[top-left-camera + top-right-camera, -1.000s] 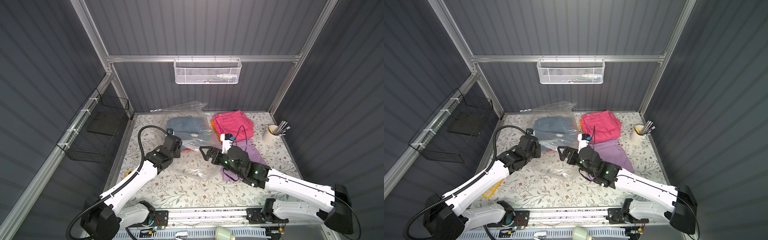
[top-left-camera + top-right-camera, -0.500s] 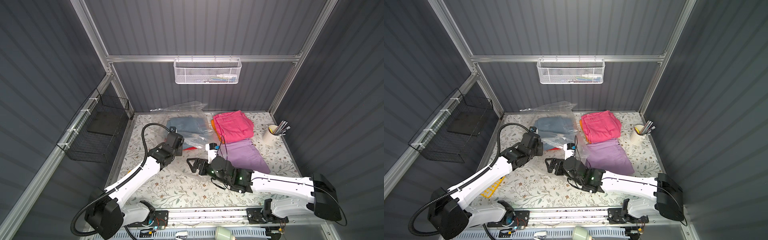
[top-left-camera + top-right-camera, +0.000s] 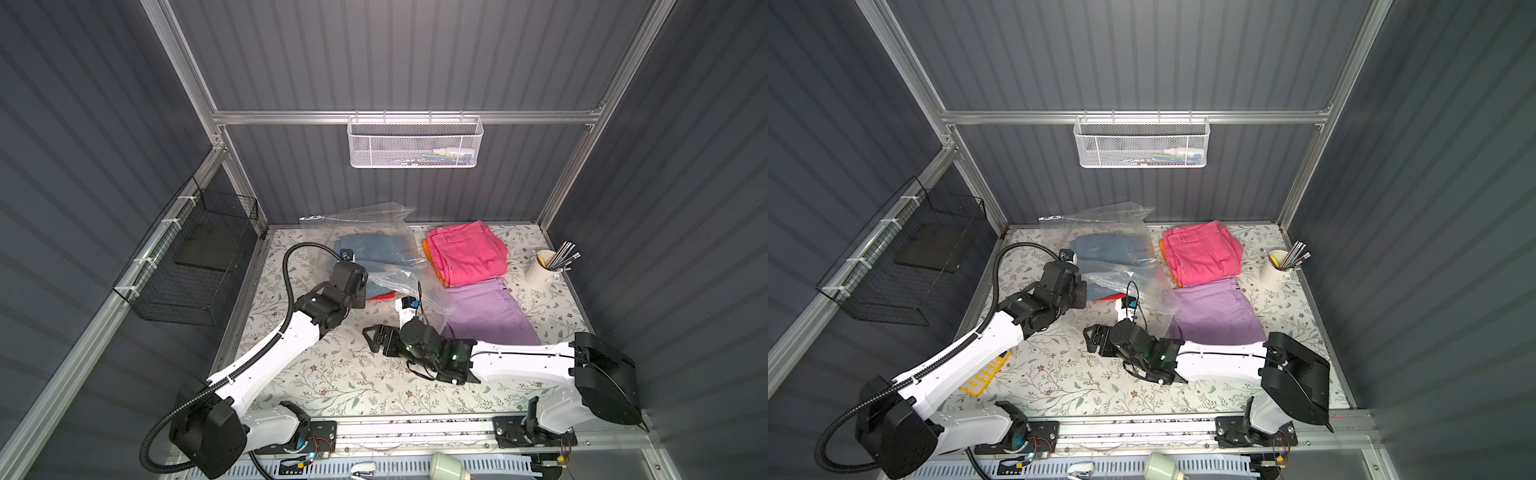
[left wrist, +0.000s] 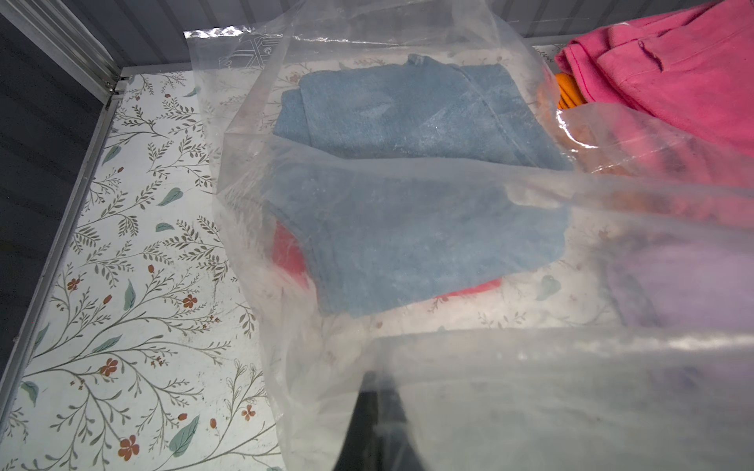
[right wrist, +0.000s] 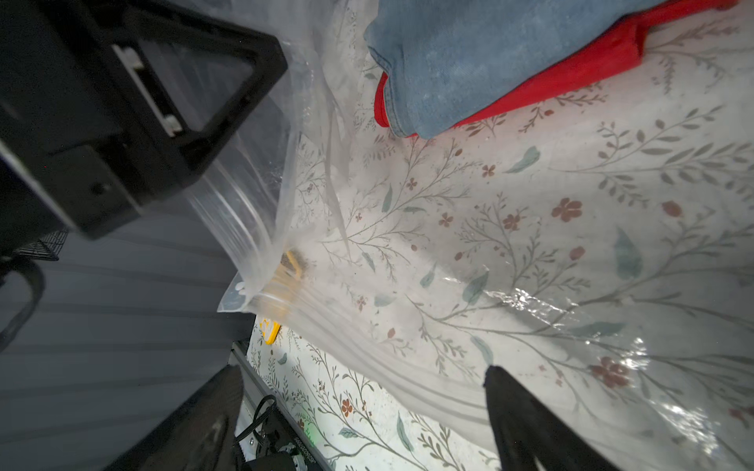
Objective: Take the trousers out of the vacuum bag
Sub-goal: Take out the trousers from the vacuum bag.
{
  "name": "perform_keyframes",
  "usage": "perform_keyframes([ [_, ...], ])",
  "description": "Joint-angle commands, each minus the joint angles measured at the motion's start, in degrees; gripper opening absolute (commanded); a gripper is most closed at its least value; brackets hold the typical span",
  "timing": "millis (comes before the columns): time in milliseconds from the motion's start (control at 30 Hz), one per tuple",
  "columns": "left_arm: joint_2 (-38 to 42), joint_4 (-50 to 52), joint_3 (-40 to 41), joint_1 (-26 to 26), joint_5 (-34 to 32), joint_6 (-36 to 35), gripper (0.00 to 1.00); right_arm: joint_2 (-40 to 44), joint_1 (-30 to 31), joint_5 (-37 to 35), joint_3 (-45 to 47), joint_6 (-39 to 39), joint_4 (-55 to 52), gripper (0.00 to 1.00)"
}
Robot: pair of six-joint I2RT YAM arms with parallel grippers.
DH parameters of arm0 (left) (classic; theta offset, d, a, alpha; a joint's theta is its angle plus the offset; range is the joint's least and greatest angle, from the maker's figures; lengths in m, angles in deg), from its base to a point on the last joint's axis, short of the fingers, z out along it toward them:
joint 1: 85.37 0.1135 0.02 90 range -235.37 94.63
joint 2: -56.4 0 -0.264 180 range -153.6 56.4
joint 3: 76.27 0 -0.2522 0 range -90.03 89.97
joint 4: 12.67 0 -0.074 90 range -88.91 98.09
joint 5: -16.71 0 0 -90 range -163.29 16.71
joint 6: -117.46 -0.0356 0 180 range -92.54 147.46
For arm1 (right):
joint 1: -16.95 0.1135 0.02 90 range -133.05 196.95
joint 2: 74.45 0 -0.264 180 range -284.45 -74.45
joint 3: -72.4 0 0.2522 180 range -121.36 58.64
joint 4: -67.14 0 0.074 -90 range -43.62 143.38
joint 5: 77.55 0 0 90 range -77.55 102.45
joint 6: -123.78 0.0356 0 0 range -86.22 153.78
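My right gripper (image 3: 371, 338) sits low in the middle of a top view, jaws spread wide and holding nothing, just beside the open lip of the vacuum bag (image 3: 390, 276). Up and left of it, my left gripper (image 3: 357, 286) is clamped tight, I think on the bag's upper film, though the plastic blurs that. Further up, near the frame's centre, the light blue trousers (image 3: 374, 249) lie inside the bag over the red trousers (image 3: 384, 294), long axis running up the frame. My right is the free hand.
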Motion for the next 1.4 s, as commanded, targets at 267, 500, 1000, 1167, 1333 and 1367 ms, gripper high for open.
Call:
perform_keyframes([
  [267, 3.1, -0.1, -0.3, 0.4, 1.1, -1.1, 0.0, -5.4, -6.2, 5.4, 0.4, 6.3, 7.6, 0.92],
  [500, 4.6, 0.3, 1.2, 0.5, 2.3, 0.1, 0.0, -9.4, -8.5, 3.4, -4.2, 10.7, 3.9, 0.88],
  [1000, 6.1, 0.0, 2.0, 0.5, 2.6, 0.4, 0.0, -21.6, -10.8, -0.9, -17.0, 13.1, -0.9, 0.73],
  [1167, 6.3, 0.2, 2.1, 0.5, 2.7, 0.3, 0.0, -25.2, -13.4, 0.6, -19.0, 12.6, -0.1, 0.75],
  [1333, 6.8, 0.2, 2.3, 0.5, 3.0, 0.6, 0.0, -27.9, -15.6, 1.4, -20.7, 12.2, 0.6, 0.76],
  [1367, 6.9, 0.2, 2.3, 0.5, 3.1, 0.7, 0.0, -28.3, -16.1, 1.7, -20.8, 12.0, 1.1, 0.76],
])
